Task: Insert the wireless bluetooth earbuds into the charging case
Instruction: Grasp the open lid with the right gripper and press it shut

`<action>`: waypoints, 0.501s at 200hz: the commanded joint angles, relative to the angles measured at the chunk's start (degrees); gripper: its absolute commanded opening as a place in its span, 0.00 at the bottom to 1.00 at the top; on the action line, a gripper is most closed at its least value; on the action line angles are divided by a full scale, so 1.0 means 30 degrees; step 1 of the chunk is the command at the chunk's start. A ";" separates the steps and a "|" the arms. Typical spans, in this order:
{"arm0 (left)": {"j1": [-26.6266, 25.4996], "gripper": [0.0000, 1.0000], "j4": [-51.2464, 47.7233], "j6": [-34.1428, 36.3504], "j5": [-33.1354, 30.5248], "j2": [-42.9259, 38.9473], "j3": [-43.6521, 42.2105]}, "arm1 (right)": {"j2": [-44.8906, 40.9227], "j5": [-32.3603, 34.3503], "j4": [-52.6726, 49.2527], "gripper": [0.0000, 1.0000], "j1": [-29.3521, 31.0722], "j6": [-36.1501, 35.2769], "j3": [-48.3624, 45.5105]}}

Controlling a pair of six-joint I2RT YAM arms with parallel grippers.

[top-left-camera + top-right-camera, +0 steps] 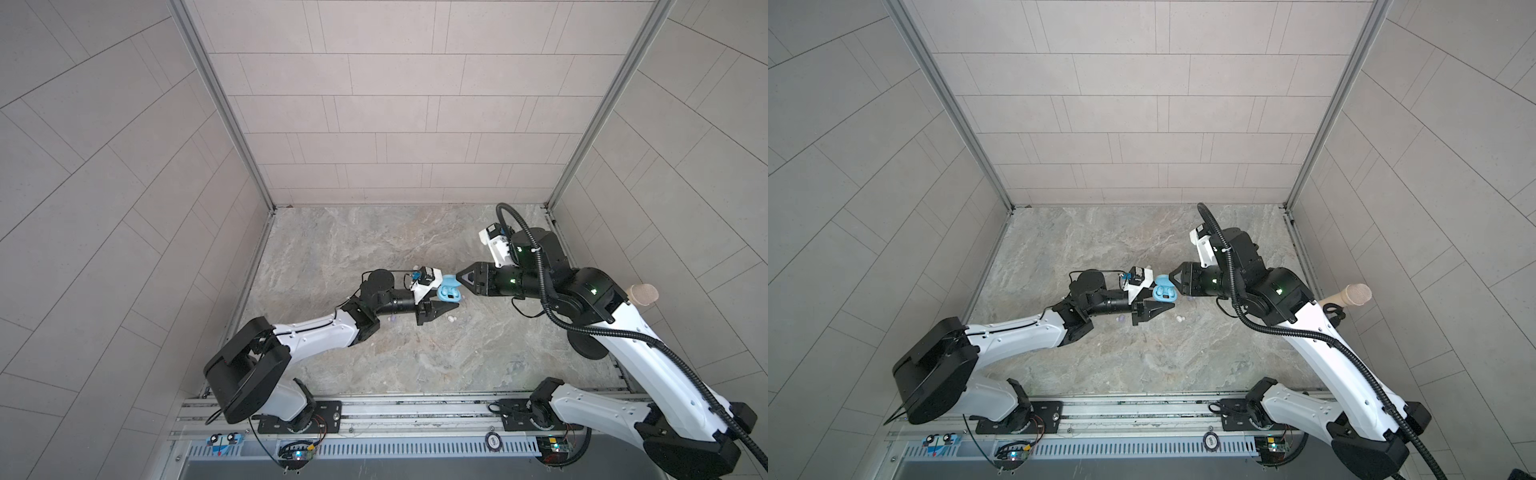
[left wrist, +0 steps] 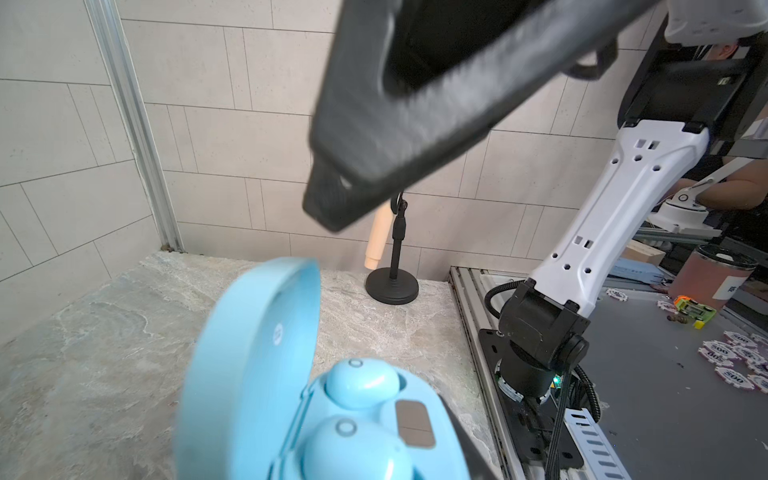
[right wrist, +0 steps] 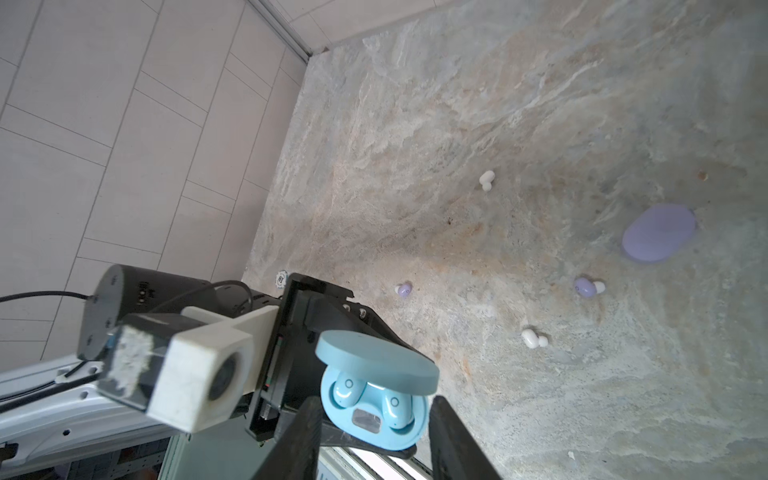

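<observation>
— Two light blue earbuds (image 2: pixel 360 382) sit seated in the open blue case (image 2: pixel 249 374).
— Who holds the case?
— The left gripper (image 1: pixel 445 300) clamps it; the right gripper (image 1: pixel 459 276) has its jaws apart, one each side of it.

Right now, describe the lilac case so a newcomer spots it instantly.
On the marble tabletop, loose lilac and white earbuds lie scattered. The lilac case is the closed oval pebble among them, lying flat, far bigger than any bud.

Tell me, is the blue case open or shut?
Open. The case has its lid raised, with two blue buds seated inside.
</observation>
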 commanded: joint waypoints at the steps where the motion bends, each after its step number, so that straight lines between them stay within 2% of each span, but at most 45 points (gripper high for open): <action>1: -0.0095 0.00 0.0218 0.0310 0.0494 -0.0765 -0.0127 | 0.0520 0.0401 -0.0295 0.45 -0.0232 -0.0648 0.0473; 54: -0.0182 0.00 0.0145 0.0376 0.0544 -0.1081 -0.0259 | 0.1803 -0.0278 0.0273 0.45 -0.0205 -0.0908 0.0082; 100: -0.0182 0.00 0.0093 0.0515 0.0328 -0.1081 -0.0248 | 0.0984 -0.0244 -0.0015 0.42 0.0486 0.0038 -0.0451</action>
